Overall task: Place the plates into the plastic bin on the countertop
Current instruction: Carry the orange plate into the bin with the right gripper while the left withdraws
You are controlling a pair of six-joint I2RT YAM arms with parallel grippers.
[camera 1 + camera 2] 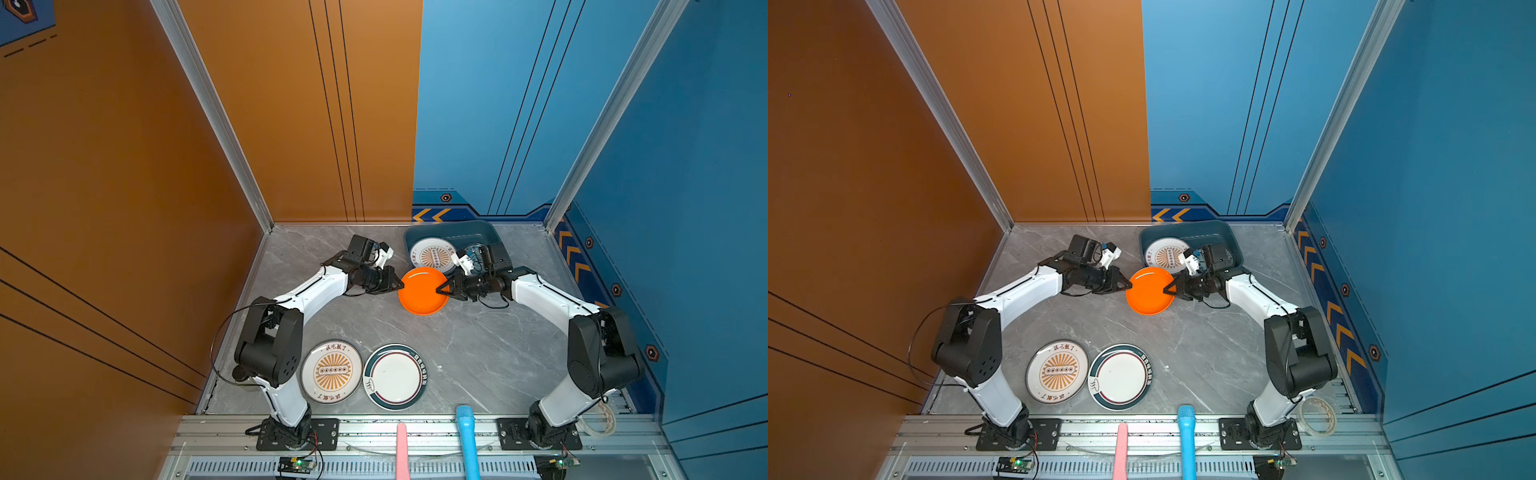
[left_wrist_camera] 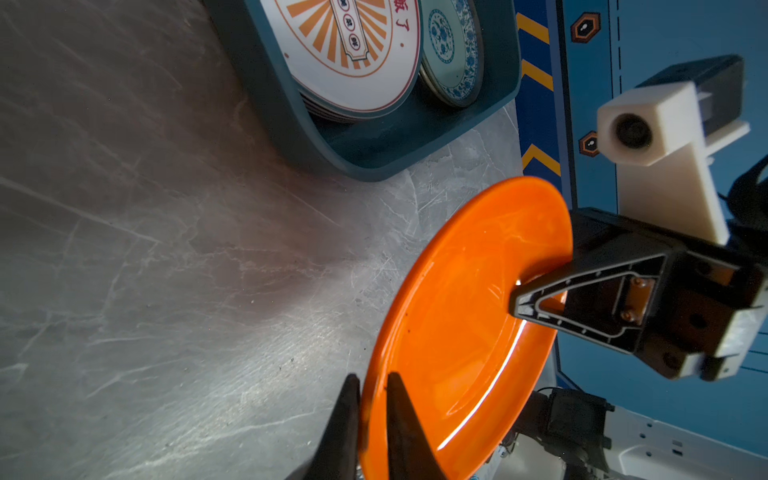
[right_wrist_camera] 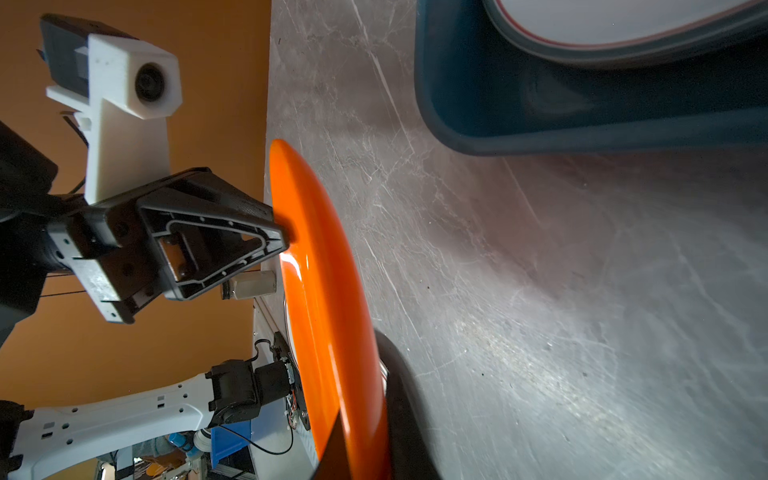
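- The left pincer (image 1: pixel 401 286) is narrow, its jaws set on either face of the orange plate (image 1: pixel 420 294) at the rim; the left wrist view shows the rim running between the two dark fingers.
- The right pincer (image 1: pixel 439 289) is closed on the opposite rim of the same plate, so the plate hangs between the two pincers, held above the worktop (image 1: pixel 478 345).
- In both top views the plate's hollow face is turned up.
- The plastic bin (image 1: pixel 454 228) stands just beyond the right pincer, on the side away from the arm bases, against the back wall.
- Inside the bin a stacked sunburst plate (image 1: pixel 432 255) tops a pile at the end nearer the left pincer, and a blue patterned plate (image 2: pixel 452 52) leans just beside it.
- Well apart from both pincers, back toward the arm bases, a loose sunburst plate (image 1: pixel 331 371) and a teal-rimmed plate (image 1: pixel 395 376) lie flat on the worktop, rims almost touching; the sunburst one lies nearer the left arm's base.
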